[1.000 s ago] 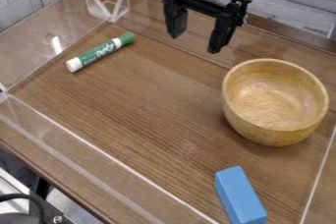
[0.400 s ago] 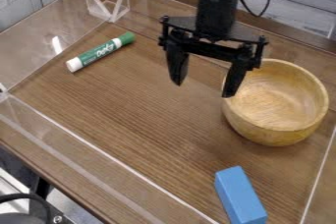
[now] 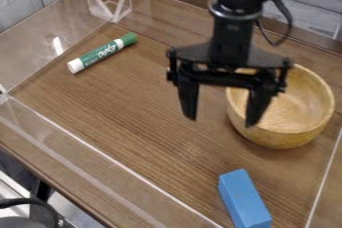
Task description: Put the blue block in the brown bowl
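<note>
The blue block (image 3: pixel 243 198) lies flat on the wooden table near the front right corner. The brown bowl (image 3: pixel 297 115) stands at the right, holding nothing that I can see. My gripper (image 3: pixel 227 106) hangs pointing down over the table, its fingers spread wide and open with nothing between them. Its right finger (image 3: pixel 263 100) crosses in front of the bowl's left rim. The block sits below and slightly right of the gripper in the picture, well apart from it.
A green-and-white marker (image 3: pixel 102 52) lies at the left of the table. Clear plastic walls (image 3: pixel 40 132) run around the table's edges, with a folded clear piece (image 3: pixel 107 4) at the back left.
The gripper has come from the back of the table toward the front and right, now beside the bowl, and its fingers have rolled to face the camera more squarely. It stays open.
</note>
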### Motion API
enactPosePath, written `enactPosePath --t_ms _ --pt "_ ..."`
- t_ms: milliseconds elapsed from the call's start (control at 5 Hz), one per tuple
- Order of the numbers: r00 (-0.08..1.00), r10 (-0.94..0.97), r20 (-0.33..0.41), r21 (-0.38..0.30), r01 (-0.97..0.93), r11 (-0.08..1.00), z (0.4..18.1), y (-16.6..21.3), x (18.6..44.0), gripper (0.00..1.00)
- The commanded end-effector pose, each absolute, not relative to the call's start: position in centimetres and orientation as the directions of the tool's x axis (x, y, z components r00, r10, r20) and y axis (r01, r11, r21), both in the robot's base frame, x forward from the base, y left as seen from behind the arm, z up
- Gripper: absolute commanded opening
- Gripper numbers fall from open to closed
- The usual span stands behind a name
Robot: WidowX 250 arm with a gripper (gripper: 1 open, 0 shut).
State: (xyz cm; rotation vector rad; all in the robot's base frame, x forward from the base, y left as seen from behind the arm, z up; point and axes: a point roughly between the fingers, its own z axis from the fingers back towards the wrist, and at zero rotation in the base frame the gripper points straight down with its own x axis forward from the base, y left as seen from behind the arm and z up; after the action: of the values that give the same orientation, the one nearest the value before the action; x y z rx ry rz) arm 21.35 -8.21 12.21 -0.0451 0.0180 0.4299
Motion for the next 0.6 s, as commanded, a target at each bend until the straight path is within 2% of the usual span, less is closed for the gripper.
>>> enactPosePath --t_ms 0,400 --pt "0.869 0.495 0.009 -0.104 -0.492 0.864 12.1 -10.1 20.5 1.0" --pt "0.852 0.524 -0.002 -0.159 -0.518 0.841 8.7 -11.7 19.5 1.0"
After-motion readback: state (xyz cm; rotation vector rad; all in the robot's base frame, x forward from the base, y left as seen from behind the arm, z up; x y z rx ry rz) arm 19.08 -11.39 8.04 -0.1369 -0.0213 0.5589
